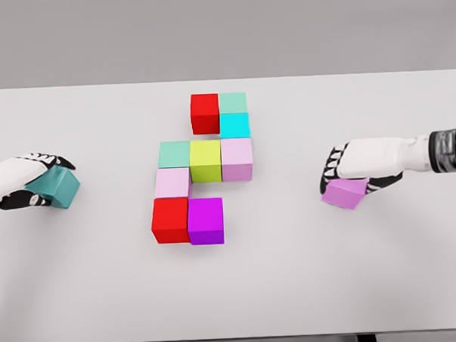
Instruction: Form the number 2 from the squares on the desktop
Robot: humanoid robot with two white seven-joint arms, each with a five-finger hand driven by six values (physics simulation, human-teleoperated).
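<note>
While each hand grips a cube — left [24, 182] teal [58, 187], right [364, 165] pink [345, 191] — careless placing could knock the half-built figure [201, 168] askew.

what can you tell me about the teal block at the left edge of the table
The teal block is a plain, matte, solid-looking cube, darker than the mint blocks in the middle cluster. It sits tilted, turned at an angle to the table edge, near the left side and well apart from the other blocks. The left hand grips it, white with black-marked fingers curled over its top and near side. Whether it rests on the table is unclear.
</note>
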